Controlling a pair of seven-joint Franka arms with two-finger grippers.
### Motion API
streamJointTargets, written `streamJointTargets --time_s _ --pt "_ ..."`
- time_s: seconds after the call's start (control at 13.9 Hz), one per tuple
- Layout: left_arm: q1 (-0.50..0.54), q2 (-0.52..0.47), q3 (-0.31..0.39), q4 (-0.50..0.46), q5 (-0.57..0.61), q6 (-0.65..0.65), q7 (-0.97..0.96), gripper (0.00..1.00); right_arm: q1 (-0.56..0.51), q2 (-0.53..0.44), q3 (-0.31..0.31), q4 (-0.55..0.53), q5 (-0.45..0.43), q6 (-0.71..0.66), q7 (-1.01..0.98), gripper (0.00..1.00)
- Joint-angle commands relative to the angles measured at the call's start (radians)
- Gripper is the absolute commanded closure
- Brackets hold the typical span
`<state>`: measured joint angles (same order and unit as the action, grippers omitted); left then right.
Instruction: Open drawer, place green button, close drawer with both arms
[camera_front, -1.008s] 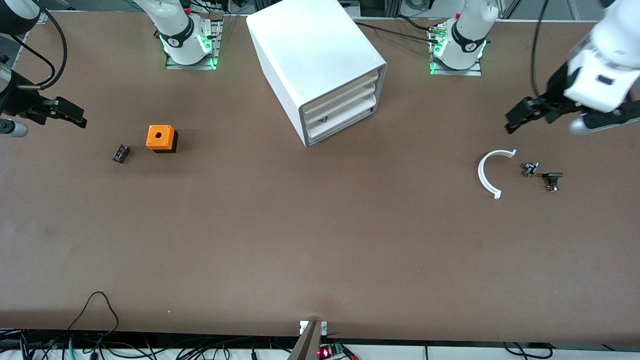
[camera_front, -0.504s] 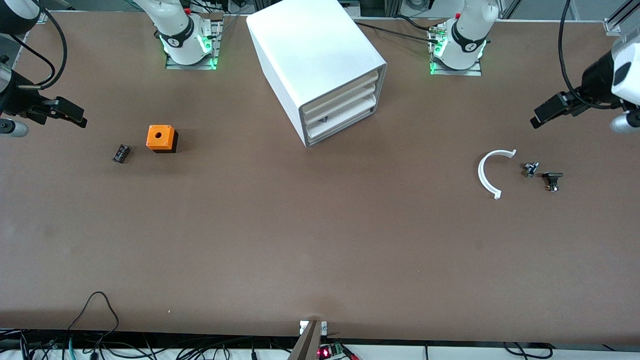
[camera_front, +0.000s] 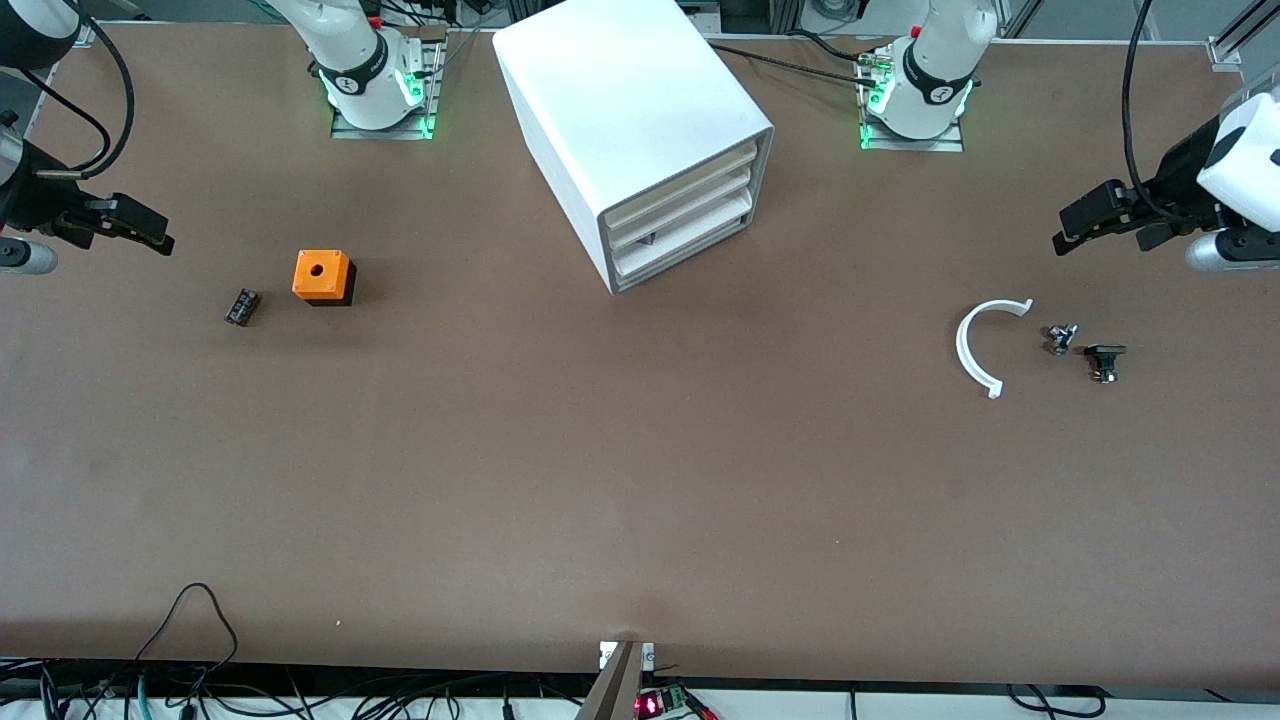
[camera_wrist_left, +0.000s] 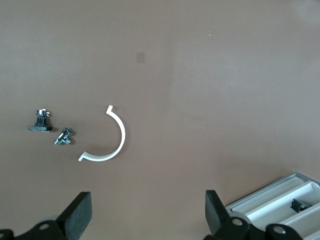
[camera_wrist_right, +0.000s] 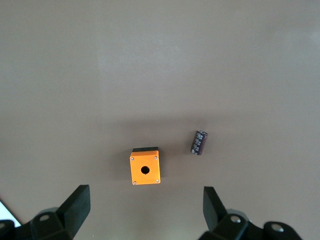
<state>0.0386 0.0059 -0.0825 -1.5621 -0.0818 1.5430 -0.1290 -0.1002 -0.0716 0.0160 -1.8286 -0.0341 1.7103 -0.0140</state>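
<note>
The white cabinet (camera_front: 620, 110) stands at the table's middle, between the two bases. Its lowest drawer (camera_front: 680, 256) sits pushed in, its front level with the others. A tiny dark, bluish part (camera_front: 648, 240) lies in a lower drawer tray and also shows in the left wrist view (camera_wrist_left: 299, 204). I see no green cap, so I cannot tell whether it is the button. My left gripper (camera_front: 1075, 228) (camera_wrist_left: 146, 197) is open and empty over bare table at the left arm's end. My right gripper (camera_front: 150, 230) (camera_wrist_right: 145, 192) is open and empty over the right arm's end.
A white C-shaped ring (camera_front: 985, 345) (camera_wrist_left: 107, 142), a small silver part (camera_front: 1060, 338) and a black part (camera_front: 1104, 360) lie at the left arm's end. An orange cube with a hole (camera_front: 322, 277) (camera_wrist_right: 145, 166) and a small black component (camera_front: 241, 306) (camera_wrist_right: 199, 142) lie at the right arm's end.
My left arm has swung away from the cabinet toward its end of the table, and its gripper stays open. The right arm has not moved.
</note>
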Motion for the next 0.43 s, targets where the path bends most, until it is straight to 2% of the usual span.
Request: streamJointTargets --time_s 0.0,0.36 --pt "-0.002 0.011 -0.007 0.034 0.016 -0.04 0.043 0.0 -0.001 -0.02 0.002 -0.014 0.022 -0.006 0.008 0.0" --pt "0.0 0.013 -0.016 0.034 0.02 -0.037 0.045 0.0 0.0 -0.022 0.006 -0.014 0.022 -0.009 0.016 0.0"
